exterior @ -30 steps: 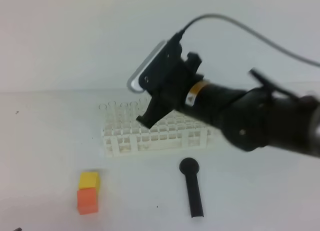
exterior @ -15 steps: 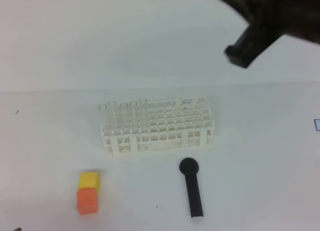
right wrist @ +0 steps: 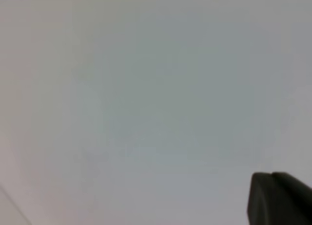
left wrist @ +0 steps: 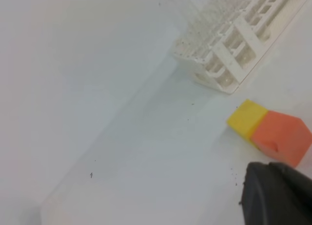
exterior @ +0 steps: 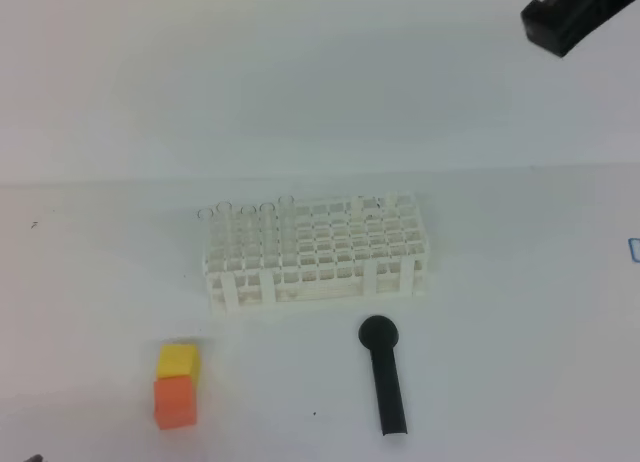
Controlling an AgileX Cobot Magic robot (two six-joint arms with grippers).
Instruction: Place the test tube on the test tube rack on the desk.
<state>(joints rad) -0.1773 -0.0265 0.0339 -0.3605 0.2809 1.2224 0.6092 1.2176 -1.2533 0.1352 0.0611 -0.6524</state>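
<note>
Up in the test tube rack [exterior: 315, 247] several clear tubes already stand, looks basically done, right gripper [exterior: 572, 14] clamped empty well above it.

Test tube rack [exterior: 315, 253] at centre of the counter [exterior: 520, 312], tubes [exterior: 245, 214] standing in its rear left holes. In front, round-headed stick [exterior: 384, 375] to the right; two touching cubes [exterior: 176, 384] to the left, one behind the other.
</note>
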